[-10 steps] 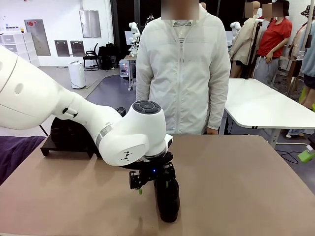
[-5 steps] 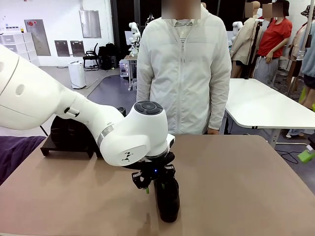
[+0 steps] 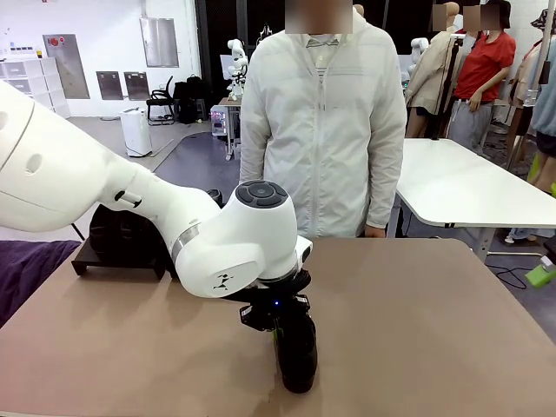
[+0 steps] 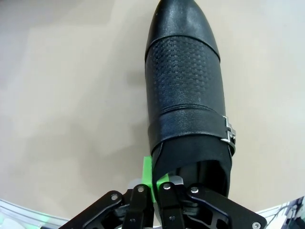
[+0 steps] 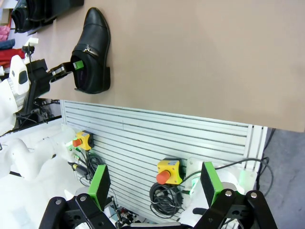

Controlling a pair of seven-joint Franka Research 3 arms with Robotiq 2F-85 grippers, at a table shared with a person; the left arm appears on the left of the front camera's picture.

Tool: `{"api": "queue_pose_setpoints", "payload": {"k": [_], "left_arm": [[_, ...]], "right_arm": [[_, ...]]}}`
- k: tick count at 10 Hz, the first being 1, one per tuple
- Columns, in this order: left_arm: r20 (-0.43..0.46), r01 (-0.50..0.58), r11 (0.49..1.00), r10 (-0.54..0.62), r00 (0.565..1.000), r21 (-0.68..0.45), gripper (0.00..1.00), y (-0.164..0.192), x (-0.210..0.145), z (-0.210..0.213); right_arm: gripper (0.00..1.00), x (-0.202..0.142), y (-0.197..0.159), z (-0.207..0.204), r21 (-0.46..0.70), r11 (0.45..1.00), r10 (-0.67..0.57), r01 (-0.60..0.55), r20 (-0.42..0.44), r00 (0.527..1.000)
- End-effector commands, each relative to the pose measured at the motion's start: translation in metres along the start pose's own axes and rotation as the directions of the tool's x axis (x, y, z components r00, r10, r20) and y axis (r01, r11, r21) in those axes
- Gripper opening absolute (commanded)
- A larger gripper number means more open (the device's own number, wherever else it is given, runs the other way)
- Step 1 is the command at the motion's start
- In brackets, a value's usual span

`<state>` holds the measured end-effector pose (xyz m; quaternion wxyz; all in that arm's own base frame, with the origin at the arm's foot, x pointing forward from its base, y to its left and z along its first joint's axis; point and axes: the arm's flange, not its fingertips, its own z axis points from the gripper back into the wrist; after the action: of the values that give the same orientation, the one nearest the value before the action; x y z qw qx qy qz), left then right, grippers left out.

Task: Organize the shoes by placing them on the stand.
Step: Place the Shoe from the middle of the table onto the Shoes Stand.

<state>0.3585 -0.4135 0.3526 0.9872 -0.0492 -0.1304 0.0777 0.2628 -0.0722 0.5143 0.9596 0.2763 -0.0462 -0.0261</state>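
A black leather shoe with a side buckle lies on the brown table near its front edge, toe away from me. My left gripper is shut on the shoe at the rim of its opening, one green pad outside the wall and one inside. The stand sits at the far left of the table with dark shoes on it, half hidden behind my left arm. My right gripper is open and holds nothing, off the table's near edge; from there the shoe and the stand show.
A person in a white jacket stands at the far edge, hands down. A purple cloth lies at the left edge. Below the near edge, a slatted panel carries yellow stop buttons and cables.
My left gripper dropped a little and went from open to shut on the rim of the shoe. The shoe has stayed in place.
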Motion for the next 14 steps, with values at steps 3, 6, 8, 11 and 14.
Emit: {"api": "queue_pose_setpoints", "payload": {"k": [3, 6, 8, 11, 14], "left_arm": [[0.055, 0.049, 0.998, -0.047, 0.997, -0.033, 0.00, 0.008, -0.004, 0.015], [0.258, 0.237, 0.961, -0.195, 0.946, -0.141, 0.00, 0.033, -0.009, 0.110], [0.429, 0.324, 0.943, -0.261, 0.865, -0.081, 0.00, 0.068, -0.021, 0.146], [0.458, 0.162, 0.976, -0.079, 0.885, -0.144, 0.00, 0.129, -0.030, 0.148], [0.445, 0.288, 0.956, -0.231, 0.865, -0.063, 0.00, 0.083, -0.022, 0.158]], "right_arm": [[1.00, -0.001, -0.002, 0.002, 0.017, 1.000, 0.023, -0.023, 0.000, 1.000], [1.00, -0.001, -0.002, 0.002, 0.017, 1.000, 0.023, -0.023, 0.000, 1.000], [1.00, -0.001, -0.002, 0.002, 0.017, 1.000, 0.023, -0.023, 0.000, 1.000], [1.00, -0.001, -0.002, 0.002, 0.017, 1.000, 0.023, -0.023, 0.000, 1.000], [1.00, -0.001, -0.002, 0.002, 0.017, 1.000, 0.023, -0.023, 0.000, 1.000]]}}
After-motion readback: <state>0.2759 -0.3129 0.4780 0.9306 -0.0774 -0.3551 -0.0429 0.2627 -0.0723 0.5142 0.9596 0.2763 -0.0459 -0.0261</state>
